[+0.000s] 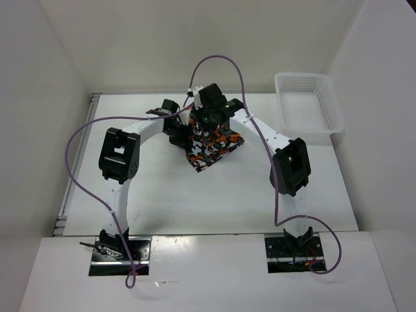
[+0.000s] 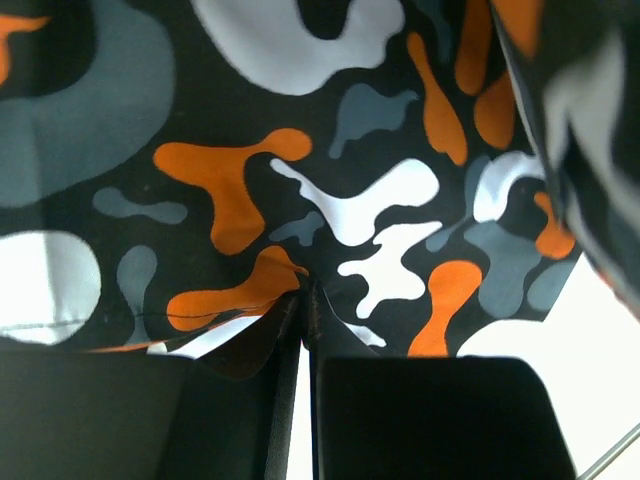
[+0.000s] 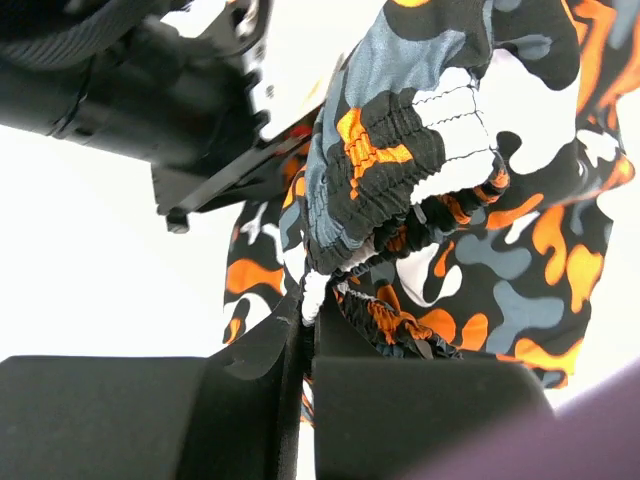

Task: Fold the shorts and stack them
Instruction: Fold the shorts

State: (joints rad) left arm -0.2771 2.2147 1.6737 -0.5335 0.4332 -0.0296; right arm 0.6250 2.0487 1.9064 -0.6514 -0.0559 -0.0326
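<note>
Shorts (image 1: 211, 146): bunched at the middle of the table (image 1: 195, 201), between both grippers (elastic waistband nearest the right).
Left gripper (image 2: 305, 320): fingers nearly together, pinching cloth.
Right gripper (image 3: 308, 320): fingers closed on cloth by the waistband.
Basket (image 1: 309, 101): far right, apart.

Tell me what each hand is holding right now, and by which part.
Both hold the shorts. The right hand pinches the elastic waistband; the left hand pinches a fold of cloth, which part cannot be told.

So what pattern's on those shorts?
The shorts have orange, white and grey blobs on black; clearest in the left wrist view.
</note>
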